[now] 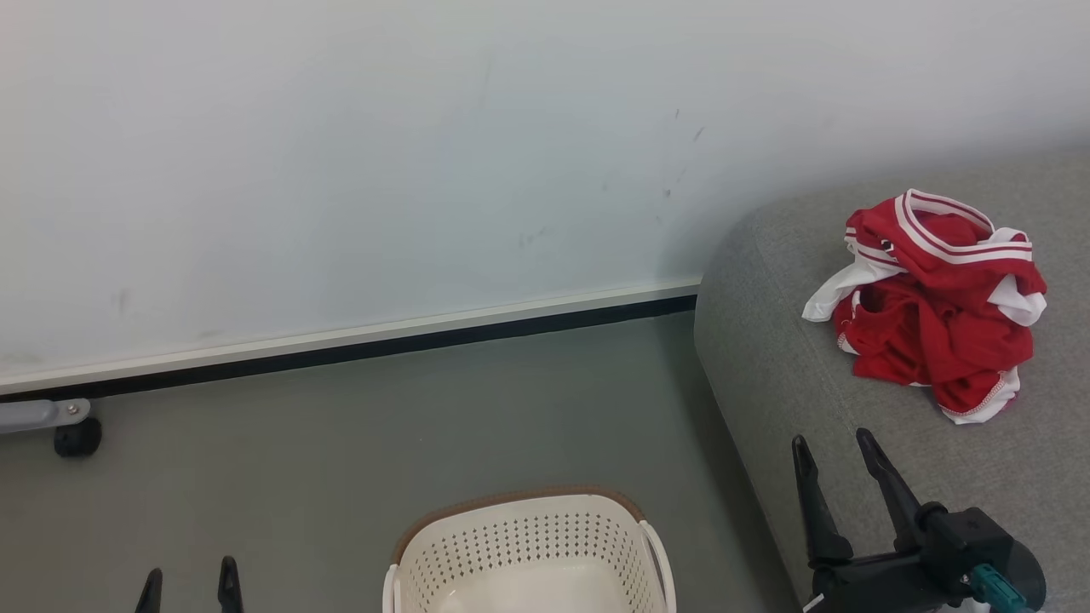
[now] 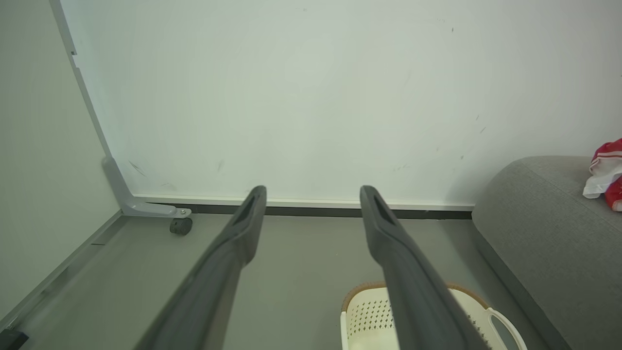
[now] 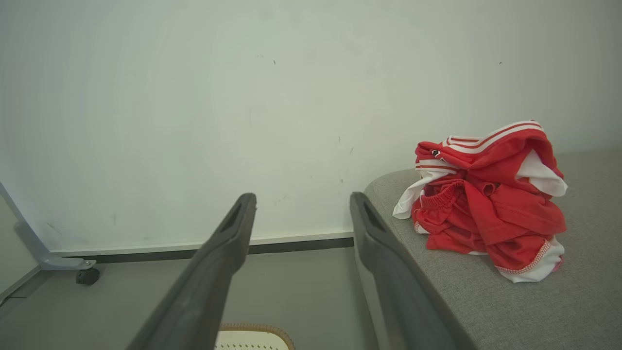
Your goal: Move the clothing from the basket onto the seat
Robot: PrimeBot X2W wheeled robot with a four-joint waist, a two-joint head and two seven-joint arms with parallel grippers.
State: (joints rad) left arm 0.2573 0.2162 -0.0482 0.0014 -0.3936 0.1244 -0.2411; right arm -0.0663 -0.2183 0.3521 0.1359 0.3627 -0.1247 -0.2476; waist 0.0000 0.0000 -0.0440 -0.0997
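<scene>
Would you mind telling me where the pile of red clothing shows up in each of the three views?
Head view: the clothing lies at the right, on the seat.
Left wrist view: the clothing is at the right edge, cut off by the frame.
Right wrist view: the clothing sits right of centre, on the seat.
Shared landmark: the black caster wheel, toward the left in all three.

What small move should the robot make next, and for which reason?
Probably tilt the head down a little to see the rest of the basket: the part in sight holds nothing, the clothing lies heaped on the seat, and the left gripper and right gripper are open and empty.
</scene>
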